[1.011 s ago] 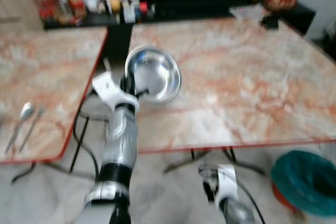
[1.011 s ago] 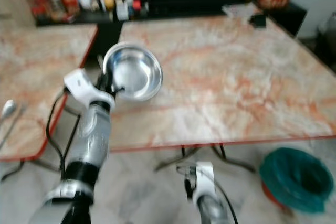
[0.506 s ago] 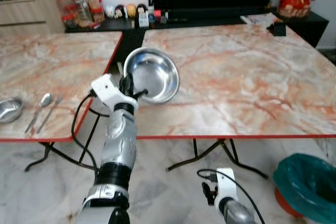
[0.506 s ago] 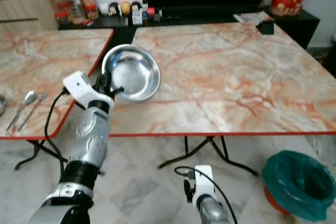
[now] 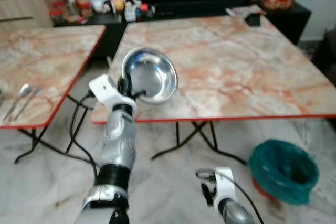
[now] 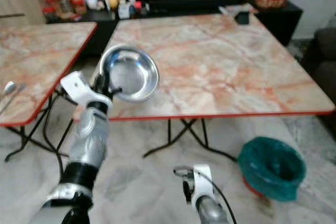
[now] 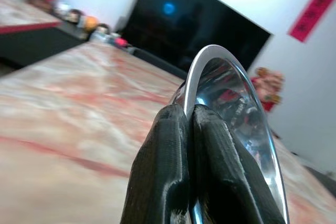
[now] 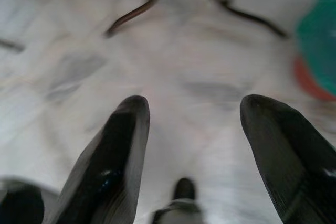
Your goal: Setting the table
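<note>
A shiny steel bowl [image 5: 150,74] is held up tilted, its hollow facing me, over the near left corner of the big marble table [image 5: 241,61]. My left gripper [image 5: 127,84] is shut on the bowl's rim; in the left wrist view both black fingers [image 7: 173,145] pinch the rim of the bowl [image 7: 239,106]. A spoon and fork [image 5: 20,99] lie on the second marble table [image 5: 52,51] to the left. My right gripper [image 8: 194,103] hangs low over the floor, open, with nothing between its fingers.
A green bin [image 5: 283,167] stands on the tiled floor at the right, under the big table's front edge. Black folding legs [image 5: 197,135] show below that table. Jars and bottles [image 5: 68,3] line a dark cabinet at the back, beside a black screen.
The whole picture has shifted, so the camera has moved; the tables look farther off. The bowl stays pinched in my left gripper, held the same way.
</note>
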`<state>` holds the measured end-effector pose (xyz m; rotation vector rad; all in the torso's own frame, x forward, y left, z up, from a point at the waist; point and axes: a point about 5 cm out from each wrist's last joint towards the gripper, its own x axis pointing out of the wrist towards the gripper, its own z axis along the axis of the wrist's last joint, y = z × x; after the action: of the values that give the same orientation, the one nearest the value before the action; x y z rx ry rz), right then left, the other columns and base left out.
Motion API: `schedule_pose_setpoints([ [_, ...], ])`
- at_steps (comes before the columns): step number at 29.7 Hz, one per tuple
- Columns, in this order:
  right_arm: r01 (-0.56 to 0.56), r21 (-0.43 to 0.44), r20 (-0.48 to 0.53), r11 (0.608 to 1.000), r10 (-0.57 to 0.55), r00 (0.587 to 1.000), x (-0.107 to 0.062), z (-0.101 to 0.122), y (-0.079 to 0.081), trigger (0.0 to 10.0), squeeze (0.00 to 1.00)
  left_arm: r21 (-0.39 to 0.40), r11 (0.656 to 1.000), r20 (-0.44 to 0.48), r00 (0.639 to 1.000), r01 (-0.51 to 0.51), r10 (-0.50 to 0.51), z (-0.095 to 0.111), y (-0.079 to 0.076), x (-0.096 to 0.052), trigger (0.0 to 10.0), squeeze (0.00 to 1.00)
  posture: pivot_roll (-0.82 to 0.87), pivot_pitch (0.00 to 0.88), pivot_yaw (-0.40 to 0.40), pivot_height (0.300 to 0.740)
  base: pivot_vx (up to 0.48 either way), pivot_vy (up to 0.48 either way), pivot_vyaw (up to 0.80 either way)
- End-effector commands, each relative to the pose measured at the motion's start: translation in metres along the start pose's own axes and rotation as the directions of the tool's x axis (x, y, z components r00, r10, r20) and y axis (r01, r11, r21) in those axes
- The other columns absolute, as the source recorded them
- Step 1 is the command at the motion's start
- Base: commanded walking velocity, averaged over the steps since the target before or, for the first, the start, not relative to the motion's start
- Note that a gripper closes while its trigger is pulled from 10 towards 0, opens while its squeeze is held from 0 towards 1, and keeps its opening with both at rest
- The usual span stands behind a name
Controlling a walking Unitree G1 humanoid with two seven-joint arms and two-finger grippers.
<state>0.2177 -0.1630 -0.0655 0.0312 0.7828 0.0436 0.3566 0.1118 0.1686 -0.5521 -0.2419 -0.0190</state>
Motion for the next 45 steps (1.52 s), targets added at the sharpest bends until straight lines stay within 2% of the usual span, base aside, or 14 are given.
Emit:
schedule_pose_setpoints([
  [1,-0.020,0.012,0.010,1.000,0.020,1.000,0.002,0.003,0.010,10.0,0.00,0.008,1.000,0.029,1.000,0.002,-0.002,0.008,0.000,0.003,10.0,0.00,-0.01,0.000,0.048,0.728,0.000,-0.420,0.00],
  [7,-0.010,0.027,0.012,1.000,0.010,1.000,0.002,0.004,0.008,10.0,0.00,0.026,1.000,0.006,1.000,0.016,-0.016,0.005,-0.002,0.002,10.0,0.00,-0.01,0.007,0.047,0.728,0.081,-0.357,0.00],
  [12,-0.009,0.026,0.011,1.000,0.008,1.000,0.002,0.004,0.008,10.0,0.00,0.028,0.999,-0.029,0.999,0.041,-0.040,-0.001,-0.006,0.002,10.0,0.00,-0.01,0.010,0.045,0.728,0.000,0.000,0.00],
  [15,-0.008,0.026,0.013,1.000,0.007,1.000,0.002,0.004,0.008,10.0,0.00,-0.018,0.999,0.000,0.999,0.047,-0.047,0.002,-0.007,0.000,10.0,0.00,-0.01,0.013,0.044,0.728,0.000,0.000,0.00],
  [20,-0.007,0.029,0.016,1.000,0.007,1.000,0.002,0.005,0.008,10.0,0.00,0.013,0.998,-0.009,0.998,0.068,-0.068,0.002,-0.010,0.000,10.0,0.00,-0.01,0.014,0.048,0.728,0.000,0.000,0.00],
  [45,-0.009,0.023,0.020,1.000,0.009,1.000,0.002,0.005,0.008,10.0,0.00,0.024,0.996,-0.004,0.997,0.081,-0.081,0.003,-0.011,0.001,10.0,0.00,-0.02,0.007,0.051,0.728,0.347,0.000,0.00],
])
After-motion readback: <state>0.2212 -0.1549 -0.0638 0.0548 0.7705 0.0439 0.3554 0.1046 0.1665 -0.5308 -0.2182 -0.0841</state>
